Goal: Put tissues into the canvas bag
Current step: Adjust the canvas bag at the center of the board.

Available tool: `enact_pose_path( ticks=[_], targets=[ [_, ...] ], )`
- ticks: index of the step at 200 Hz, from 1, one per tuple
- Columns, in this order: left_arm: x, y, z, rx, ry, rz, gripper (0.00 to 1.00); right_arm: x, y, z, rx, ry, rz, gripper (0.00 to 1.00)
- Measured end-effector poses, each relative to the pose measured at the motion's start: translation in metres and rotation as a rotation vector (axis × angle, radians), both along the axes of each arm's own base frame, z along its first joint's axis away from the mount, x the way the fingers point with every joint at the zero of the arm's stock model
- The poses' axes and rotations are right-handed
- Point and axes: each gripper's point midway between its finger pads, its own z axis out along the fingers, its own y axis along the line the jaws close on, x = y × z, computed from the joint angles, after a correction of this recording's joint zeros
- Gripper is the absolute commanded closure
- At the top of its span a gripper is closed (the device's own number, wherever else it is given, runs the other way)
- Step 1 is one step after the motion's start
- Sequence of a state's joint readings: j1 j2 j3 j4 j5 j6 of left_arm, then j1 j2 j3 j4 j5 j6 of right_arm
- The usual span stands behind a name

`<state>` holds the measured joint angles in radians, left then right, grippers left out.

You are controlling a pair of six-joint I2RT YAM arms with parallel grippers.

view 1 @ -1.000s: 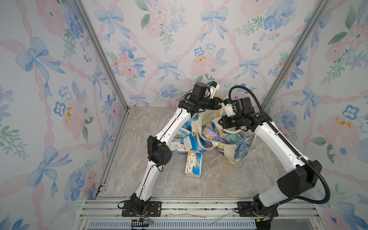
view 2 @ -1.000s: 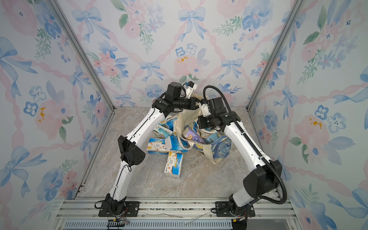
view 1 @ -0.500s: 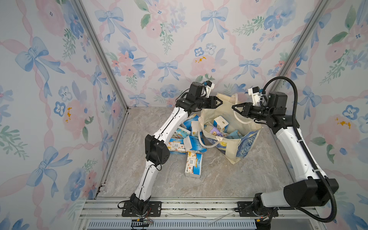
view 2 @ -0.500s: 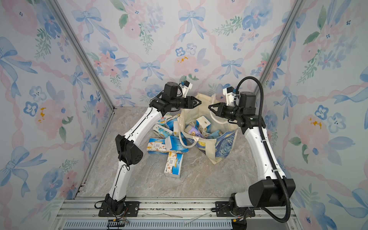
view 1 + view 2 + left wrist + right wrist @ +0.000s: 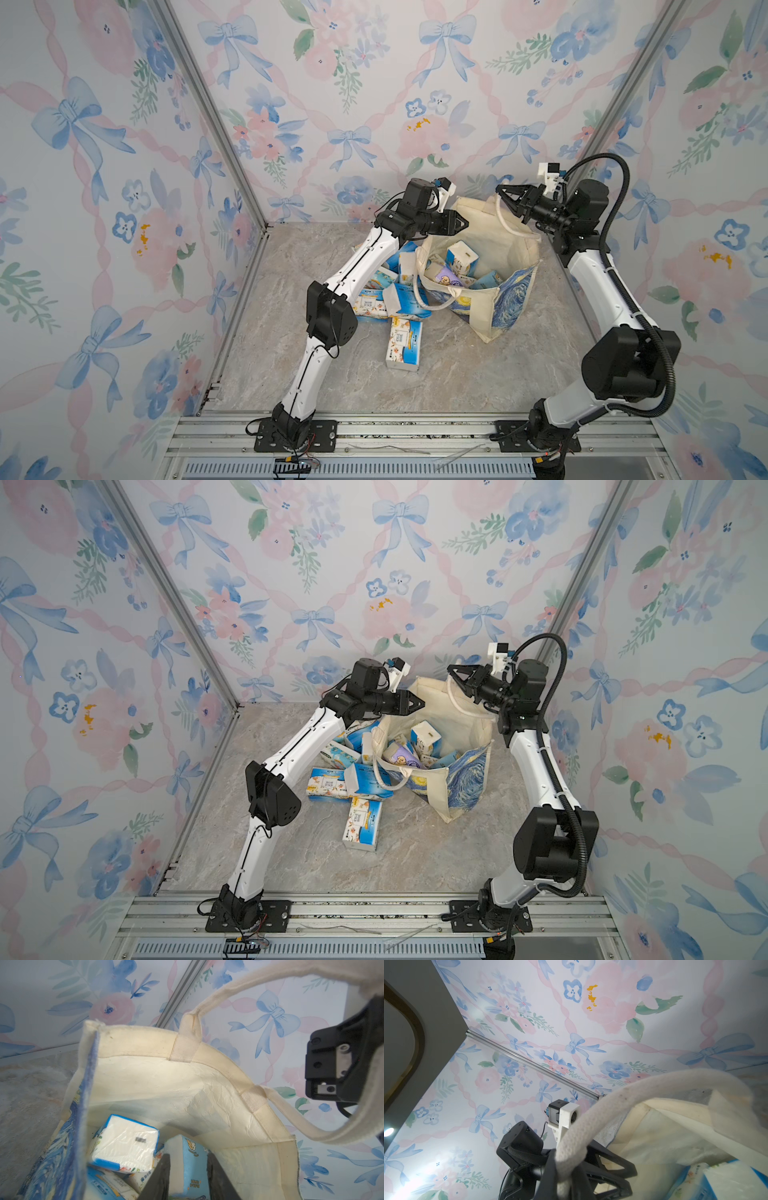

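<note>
Right wrist view: the right gripper (image 5: 564,1168) is clamped on a cream looped handle (image 5: 629,1097) of the large cream canvas bag with a blue swirling print (image 5: 508,297). In a top view the left gripper (image 5: 464,223) hovers at the bag's mouth, jaws slightly apart and empty. Some small blue-and-white tissue packs (image 5: 461,258) lie inside. The other packs (image 5: 402,343) are heaped on the grey marbled floor (image 5: 457,374) just beside it.

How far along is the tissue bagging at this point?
Done: several tissues sit inside the canvas bag, a lavender pack among them. In hand: the right gripper is shut on a handle, lifting the bag's mouth open; the left gripper hovers over the rim, jaws apart, seemingly empty. Left: a pile of loose packs lies on the table beside the bag.
</note>
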<state>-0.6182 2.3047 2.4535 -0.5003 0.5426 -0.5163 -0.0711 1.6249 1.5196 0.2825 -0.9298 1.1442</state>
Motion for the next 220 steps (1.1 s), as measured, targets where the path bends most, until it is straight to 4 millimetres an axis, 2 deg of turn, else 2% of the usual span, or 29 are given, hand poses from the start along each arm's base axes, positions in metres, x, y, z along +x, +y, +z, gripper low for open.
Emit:
enact_pose_path(
  ticks=[32,60,98,126,195,220],
  targets=[
    [0.000,-0.006,0.005,-0.010,-0.013,-0.007,0.68,0.010,0.000,0.012,0.097,-0.022,0.020,0.92],
    [-0.003,-0.021,0.017,-0.038,-0.051,-0.021,0.68,0.015,0.007,0.010,0.138,-0.011,0.045,0.91],
    [-0.034,-0.052,0.033,-0.066,-0.081,-0.083,0.68,0.012,0.015,0.009,0.122,-0.012,0.058,0.90],
    [-0.051,-0.067,0.036,-0.078,-0.088,-0.118,0.69,0.009,0.018,0.007,0.094,-0.015,0.056,0.90],
    [-0.037,-0.077,0.026,-0.109,-0.099,-0.095,0.70,-0.003,0.024,0.010,0.042,-0.031,0.050,0.89],
    [-0.033,-0.083,0.025,-0.126,-0.121,-0.093,0.69,-0.008,0.024,0.011,0.025,-0.034,0.048,0.84]
  ],
)
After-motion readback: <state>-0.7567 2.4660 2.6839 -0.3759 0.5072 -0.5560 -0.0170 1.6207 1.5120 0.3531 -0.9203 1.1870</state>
